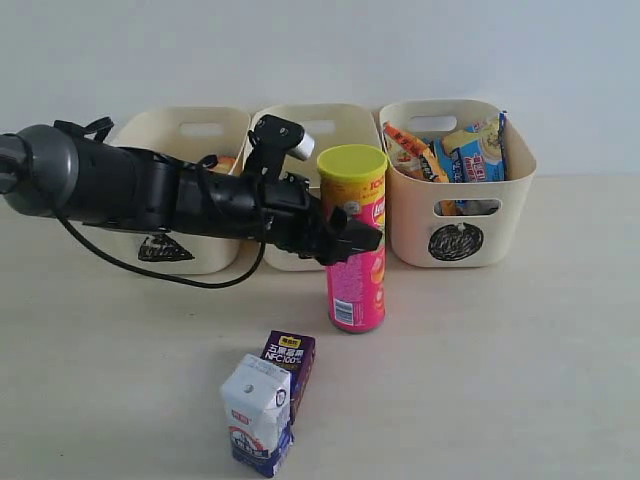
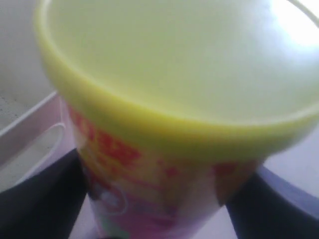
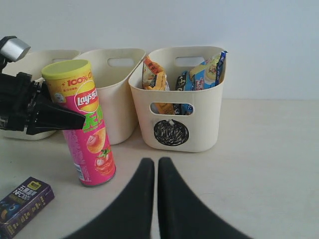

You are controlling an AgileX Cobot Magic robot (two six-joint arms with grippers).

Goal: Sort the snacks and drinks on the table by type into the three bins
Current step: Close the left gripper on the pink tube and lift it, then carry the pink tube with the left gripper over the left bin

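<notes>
Left arm: black, reaches in from the left edge of the exterior view and runs level to mid-frame; a black cable [image 1: 150,272] loops beneath it.
Left gripper [image 1: 358,238]: at the upper half of the pink chip tube [image 1: 356,285], one finger across its front, the other behind. In the left wrist view the dark fingers [image 2: 40,209] flank the tube on both sides. They press on it.
Right gripper [image 3: 155,162]: low at the bottom centre of the right wrist view, fingers pressed together, holding nothing, well short of the tube.
Pink chip tube: base on the table [image 1: 520,380], centre frame, in front of the middle bin [image 1: 300,112]; yellow-green lid [image 1: 351,160] on. Leans slightly in the right wrist view.
Left bin [image 1: 180,115]: upper left, scribbled triangle on its front, partly hidden by the arm; a sliver of orange-red at its right rim, item unclear.
Middle bin: mark covered by arm and tube; contents not visible.
Right bin [image 1: 410,220]: circle scribble; holds the orange bag [image 1: 410,150] and the blue-and-white noodle pack [image 1: 480,155], both poking above the rim.
Drinks: milk carton [image 1: 257,412] upright at lower centre; purple juice box [image 1: 290,362] just behind it.
Surface: pale beige wood grain.
Room: plain pale wall [image 1: 400,50] behind the bins.
</notes>
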